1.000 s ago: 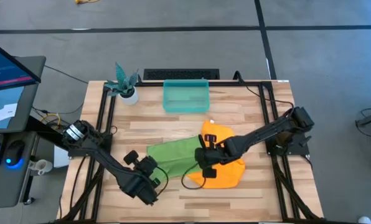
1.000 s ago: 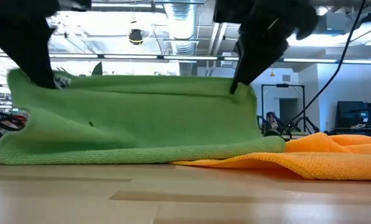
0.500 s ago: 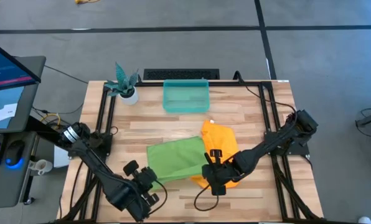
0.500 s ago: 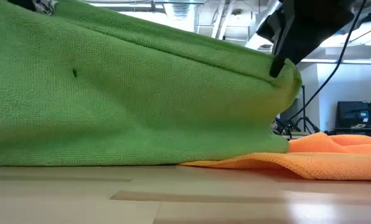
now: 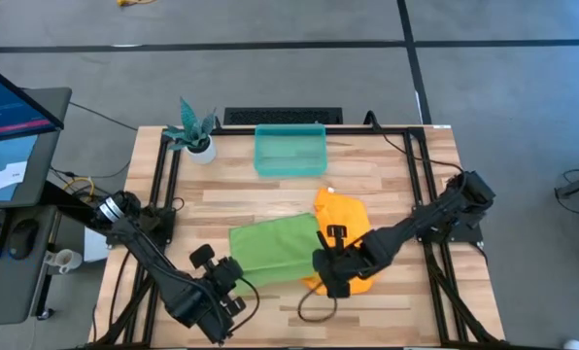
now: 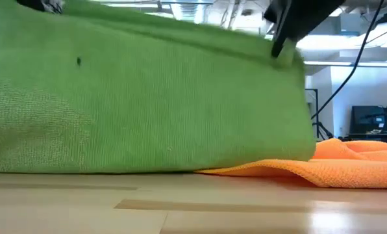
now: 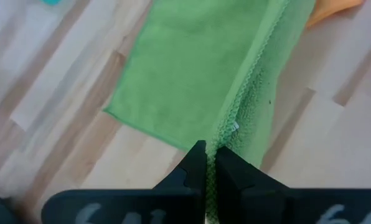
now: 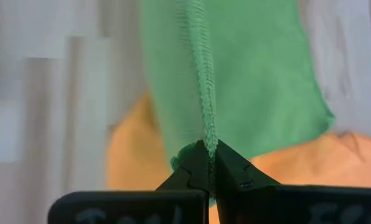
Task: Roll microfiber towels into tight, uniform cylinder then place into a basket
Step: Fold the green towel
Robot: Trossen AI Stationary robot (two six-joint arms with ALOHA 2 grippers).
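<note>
High view shows the green towel (image 5: 275,249) spread mid-bench, long axis running 9 to 3 o'clock, its 6 o'clock edge pinched by the closed left end effector (image 5: 233,276) and closed right end effector (image 5: 328,264), basket (image 5: 289,151) at 12 o'clock.
</note>
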